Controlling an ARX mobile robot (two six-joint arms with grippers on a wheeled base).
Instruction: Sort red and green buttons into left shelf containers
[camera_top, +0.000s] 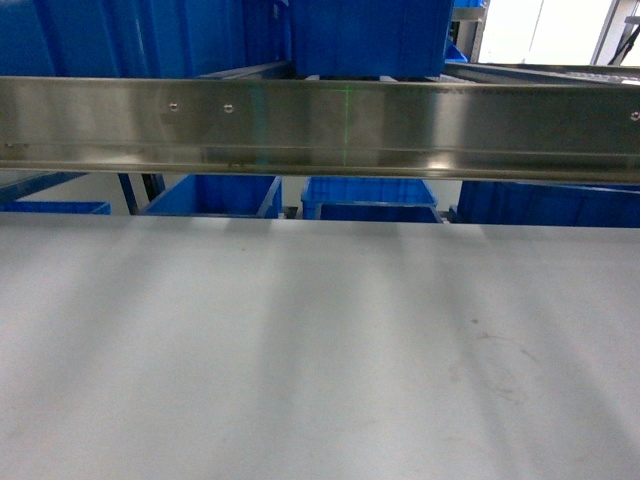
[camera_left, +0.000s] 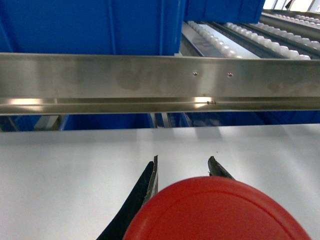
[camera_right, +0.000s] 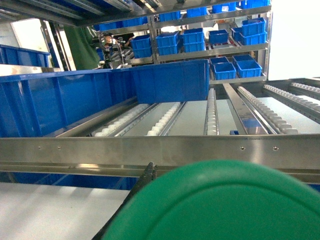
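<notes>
A red button (camera_left: 220, 212) fills the bottom of the left wrist view, its round cap sitting between the two dark fingertips of my left gripper (camera_left: 183, 160), which is shut on it above the white tabletop (camera_left: 75, 165). A green button (camera_right: 225, 205) fills the bottom of the right wrist view, and my right gripper (camera_right: 200, 167) is shut on it. Only one fingertip (camera_right: 148, 167) shows beside the cap. The shelf crossbar (camera_top: 320, 125) (camera_left: 150, 80) (camera_right: 150, 150) runs straight ahead. Blue containers (camera_top: 370, 35) (camera_left: 90, 25) (camera_right: 100, 95) stand on the shelf behind it. Neither gripper shows in the head view.
The white tabletop (camera_top: 320, 350) stretches up to the shelf. More blue tubs (camera_top: 370, 198) sit below the crossbar. White roller tracks (camera_right: 165, 120) run back along the shelf level. Small blue bins (camera_right: 190, 40) line racks far behind.
</notes>
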